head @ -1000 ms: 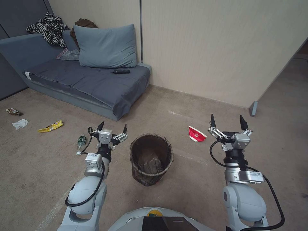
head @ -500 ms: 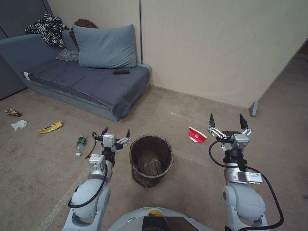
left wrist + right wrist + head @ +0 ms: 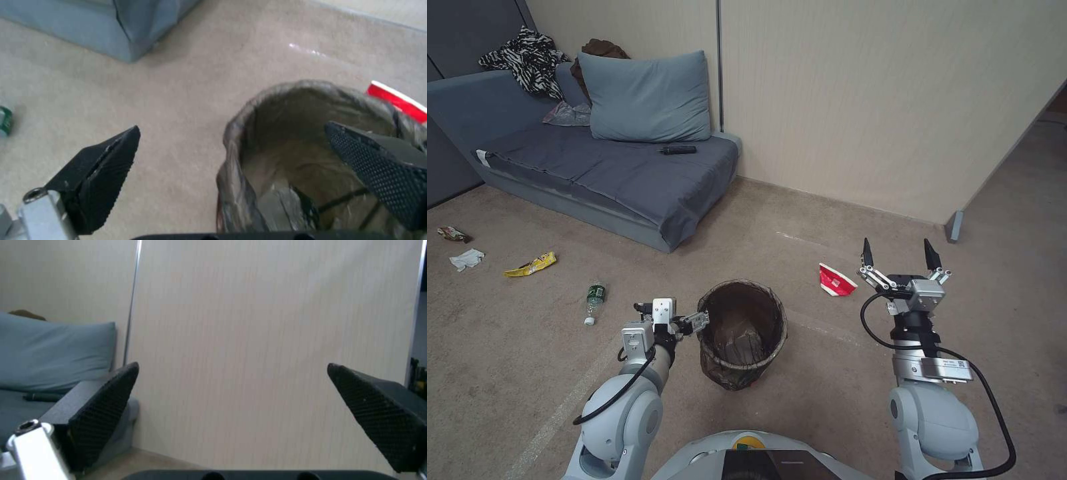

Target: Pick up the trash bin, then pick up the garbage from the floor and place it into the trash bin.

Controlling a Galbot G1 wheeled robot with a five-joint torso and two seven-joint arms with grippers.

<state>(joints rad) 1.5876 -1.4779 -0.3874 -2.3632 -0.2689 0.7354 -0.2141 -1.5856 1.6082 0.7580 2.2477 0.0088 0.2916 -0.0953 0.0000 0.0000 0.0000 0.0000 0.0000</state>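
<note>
Black ribbed fingers point(image 3: 102, 173) of the left gripper point(image 3: 675, 319) are spread wide and grasping nothing, straddling the near-left rim of the bin point(image 3: 740, 333): in the left wrist view one finger is out over the carpet point(image 3: 827, 373) and the other sits over the bin's mouth, though I can't tell if it's actually touching the liner. The bin stands upright on the floor right in front of the robot, dark bag folded over the rim, with something crumpled at the bottom. Right gripper point(image 3: 902, 257) is up off to the right, jaws also wide apart and empty, pointing at the beige wall point(image 3: 267, 340). Garbage is all on the floor: red cup point(image 3: 835, 280) lying on its side between the bin and the right gripper, green-label bottle point(image 3: 594, 298) to the left of the left gripper, then farther left a yellow wrapper point(image 3: 532, 264), a white tissue point(image 3: 467, 259) and another wrapper point(image 3: 452, 233) near the edge. Behind all that there's a grey-blue sofa point(image 3: 614, 173) with a pillow point(image 3: 647, 97), a zebra cloth point(image 3: 527, 60) thrown over the back and a small dark remote-looking thing point(image 3: 678, 150) on the seat.
</note>
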